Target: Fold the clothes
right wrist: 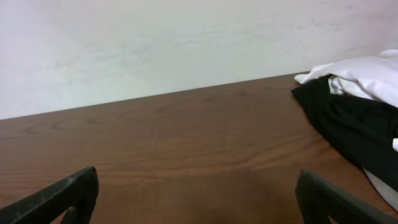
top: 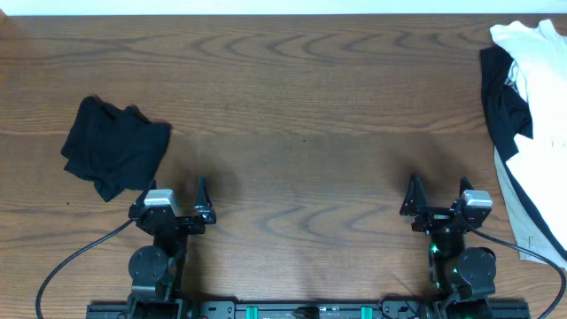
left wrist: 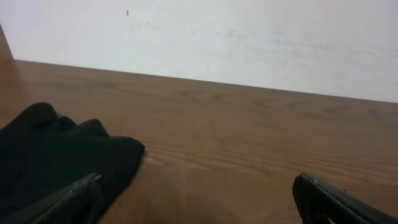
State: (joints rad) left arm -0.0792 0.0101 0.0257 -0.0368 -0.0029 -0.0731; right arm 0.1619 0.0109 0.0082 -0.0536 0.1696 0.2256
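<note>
From above, the table has clothes at both ends and a bare middle. A crumpled black garment lies toward the left edge. A pile of clothes, white over black, sits in the far right corner and trails down the right edge.

Both arms sit at the near edge. The left gripper is spread wide and empty, just beside the black garment's near hem. The right gripper is equally wide and empty, near the pile but clear of it.

In the left wrist view, the black garment bunches up in front of the left-hand finger, with bare wood ahead of the other. To my eye this is the piece to start on. Pinch a single layer at the hem, not the whole lump, then drag it to the middle and flatten it before making any fold.

The right wrist view shows the pile ahead to the right, white on top. I'd bring that arm across to take the opposite corner, so the cloth is pulled taut.
</note>
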